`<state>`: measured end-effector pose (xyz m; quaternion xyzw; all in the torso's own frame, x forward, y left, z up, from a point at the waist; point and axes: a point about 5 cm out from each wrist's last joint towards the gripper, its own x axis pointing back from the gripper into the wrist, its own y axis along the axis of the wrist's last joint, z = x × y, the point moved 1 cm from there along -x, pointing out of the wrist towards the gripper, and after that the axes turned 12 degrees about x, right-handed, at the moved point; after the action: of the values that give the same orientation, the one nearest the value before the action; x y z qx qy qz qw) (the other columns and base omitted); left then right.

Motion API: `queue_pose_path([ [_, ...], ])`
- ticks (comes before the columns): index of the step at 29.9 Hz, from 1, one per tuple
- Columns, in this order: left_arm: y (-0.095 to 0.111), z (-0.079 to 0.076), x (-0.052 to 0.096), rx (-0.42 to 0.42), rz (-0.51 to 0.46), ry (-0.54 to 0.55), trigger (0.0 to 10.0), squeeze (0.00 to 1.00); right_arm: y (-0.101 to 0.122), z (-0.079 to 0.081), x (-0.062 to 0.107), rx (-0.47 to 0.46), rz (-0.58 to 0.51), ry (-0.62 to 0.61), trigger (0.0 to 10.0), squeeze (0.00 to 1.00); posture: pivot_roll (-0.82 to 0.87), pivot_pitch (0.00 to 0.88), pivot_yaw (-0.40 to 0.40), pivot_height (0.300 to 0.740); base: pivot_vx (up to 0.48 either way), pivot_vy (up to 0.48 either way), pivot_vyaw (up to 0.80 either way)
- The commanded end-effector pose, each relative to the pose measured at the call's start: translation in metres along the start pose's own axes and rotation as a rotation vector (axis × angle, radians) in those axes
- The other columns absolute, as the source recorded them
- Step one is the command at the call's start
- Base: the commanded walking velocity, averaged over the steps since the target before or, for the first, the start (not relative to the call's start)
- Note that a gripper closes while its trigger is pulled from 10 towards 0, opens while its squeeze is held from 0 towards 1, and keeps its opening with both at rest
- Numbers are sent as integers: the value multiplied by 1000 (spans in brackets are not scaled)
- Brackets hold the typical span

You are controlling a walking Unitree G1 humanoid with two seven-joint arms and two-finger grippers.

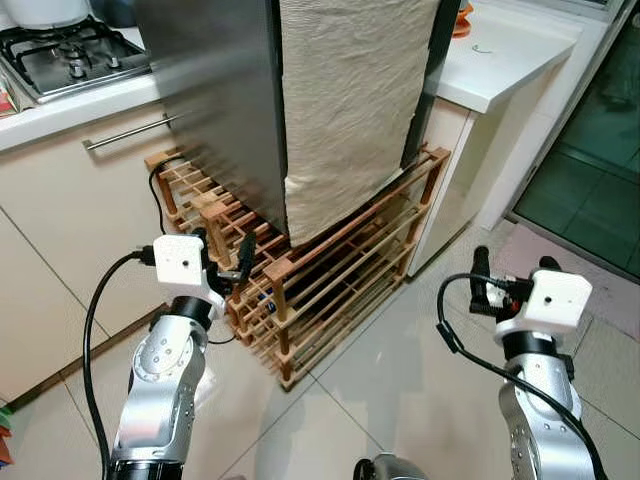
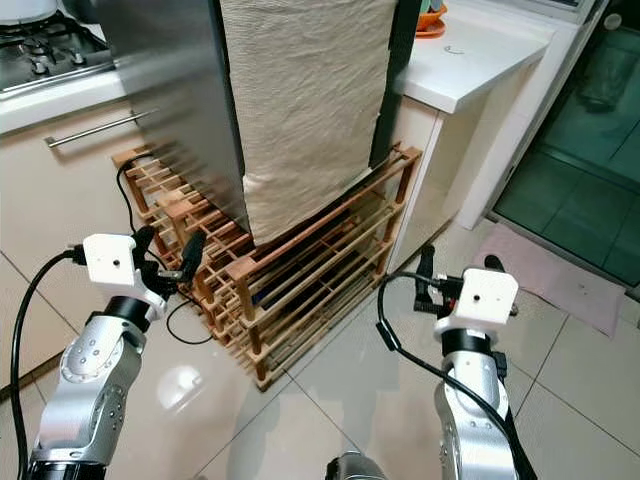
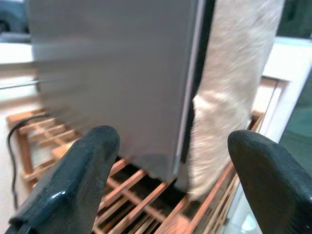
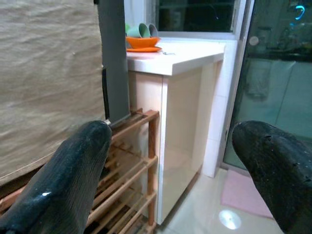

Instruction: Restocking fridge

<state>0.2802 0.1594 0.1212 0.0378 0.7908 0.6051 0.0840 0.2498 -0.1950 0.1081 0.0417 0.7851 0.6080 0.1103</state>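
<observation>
A silver fridge stands on a low wooden slatted rack. A beige cloth hangs down its front. My left gripper is raised just before the rack's left end, below the fridge's steel side. It is open, with nothing between its fingers. My right gripper is held up to the right of the rack, over the floor, also open and empty. In the right wrist view its fingers frame the rack's right post and the white cabinet beside it.
A gas hob sits on the counter at the far left, above a cabinet with a bar handle. A white counter with an orange bowl flanks the fridge on the right. A dark glass door and a pink mat lie further right.
</observation>
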Motion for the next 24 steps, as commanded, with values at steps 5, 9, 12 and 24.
queue_pose_path([
  [5, 17, -7, -6, 11, -72, -15, 10000, 0, 4, 0, -4, 30, -31, 3, 10000, 0, -35, 0, 0, 707, 451, 0, 0],
  [9, 18, 0, -7, 58, -69, 35, 10000, 0, 1, 2, -5, 30, -25, 17, 10000, 0, -27, 0, -4, 707, 0, 471, 0],
  [12, 17, 4, -4, 72, -67, 65, 10000, 0, 0, 4, -5, 33, -24, 37, 10000, 0, -22, 0, -10, 707, 0, 480, 0],
  [24, 11, -6, -12, 7, -17, 10, 10000, 0, -5, 9, -10, 59, -9, 75, 10000, 0, -22, 0, -11, 707, 0, 240, -54],
])
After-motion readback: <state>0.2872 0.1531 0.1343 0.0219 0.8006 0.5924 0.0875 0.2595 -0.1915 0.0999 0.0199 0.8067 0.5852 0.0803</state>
